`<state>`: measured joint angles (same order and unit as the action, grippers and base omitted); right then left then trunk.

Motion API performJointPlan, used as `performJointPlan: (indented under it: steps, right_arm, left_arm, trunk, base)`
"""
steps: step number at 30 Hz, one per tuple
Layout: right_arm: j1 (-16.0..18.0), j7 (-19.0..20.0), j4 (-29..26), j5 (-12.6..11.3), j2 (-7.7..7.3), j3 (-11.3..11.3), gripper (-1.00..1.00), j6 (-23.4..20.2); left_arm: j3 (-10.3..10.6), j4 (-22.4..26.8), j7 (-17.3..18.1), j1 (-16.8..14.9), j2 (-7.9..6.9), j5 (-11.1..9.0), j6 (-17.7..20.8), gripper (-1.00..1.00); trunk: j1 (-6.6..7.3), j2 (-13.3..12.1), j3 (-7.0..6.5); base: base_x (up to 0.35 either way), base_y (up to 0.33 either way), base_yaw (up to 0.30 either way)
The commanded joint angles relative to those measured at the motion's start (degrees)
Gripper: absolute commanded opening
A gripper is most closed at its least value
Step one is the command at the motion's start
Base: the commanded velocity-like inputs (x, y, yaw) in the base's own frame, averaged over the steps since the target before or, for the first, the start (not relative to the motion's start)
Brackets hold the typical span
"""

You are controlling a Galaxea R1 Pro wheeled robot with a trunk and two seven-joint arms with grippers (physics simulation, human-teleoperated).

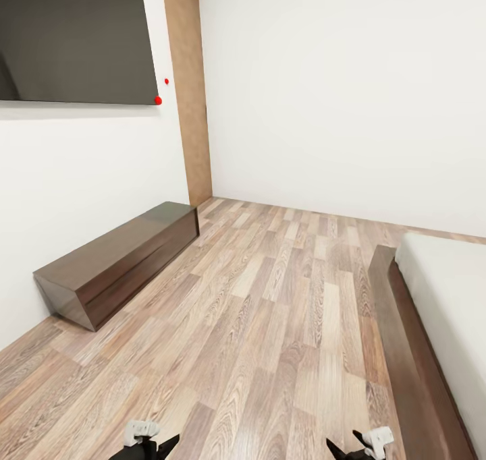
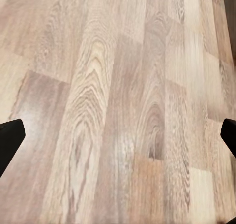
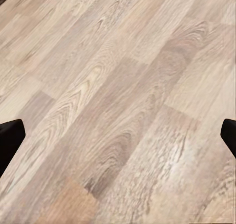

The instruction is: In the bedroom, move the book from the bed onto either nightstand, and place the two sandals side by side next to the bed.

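Note:
I am in the bedroom, on its brown wood-plank floor [image 1: 270,325]. The bed [image 1: 449,298] lies at the right edge of the head view, a light grey mattress on a dark brown frame [image 1: 405,352]. The book, the sandals and the nightstand are out of view. My left gripper [image 1: 145,443] and right gripper [image 1: 361,443] hang low at the front, above bare floor. In the left wrist view the left gripper [image 2: 118,140] is open, its dark fingertips [image 2: 10,140] far apart. In the right wrist view the right gripper [image 3: 118,140] is open likewise, with nothing between its fingers.
A long dark low cabinet [image 1: 121,261] stands against the left wall under a big dark screen [image 1: 74,38]. A wood-toned door panel [image 1: 189,89] is in the far left corner. A wide strip of floor runs between the cabinet and the bed.

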<state>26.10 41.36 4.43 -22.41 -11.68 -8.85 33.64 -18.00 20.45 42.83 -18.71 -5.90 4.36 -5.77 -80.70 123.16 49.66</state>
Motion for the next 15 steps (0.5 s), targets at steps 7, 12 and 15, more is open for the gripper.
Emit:
performJointPlan:
  steps: [7,12,15]
  right_arm:
    - [0.1,-9.1,0.2,-0.4,0.08,-0.5,1.00,0.3]
    - [0.1,-9.7,0.2,-0.3,0.08,-0.6,1.00,0.3]
    - [0.1,-9.7,0.3,-0.3,0.08,-0.5,1.00,0.2]
  left_arm:
    - [-0.3,-2.1,-7.2,-0.1,1.26,0.5,-3.9,1.00]
    - [-0.2,-4.0,-14.4,0.0,2.55,0.6,-7.0,1.00]
    - [-0.2,-4.3,-15.5,-0.1,2.71,0.6,-7.4,1.00]
  trunk:
    - [0.01,0.0,0.05]
    - [0.01,0.0,0.05]
    - [0.01,0.0,0.05]
  base:
    - [0.000,0.000,0.000]
    - [0.024,0.000,0.000]
    - [0.138,0.000,0.000]
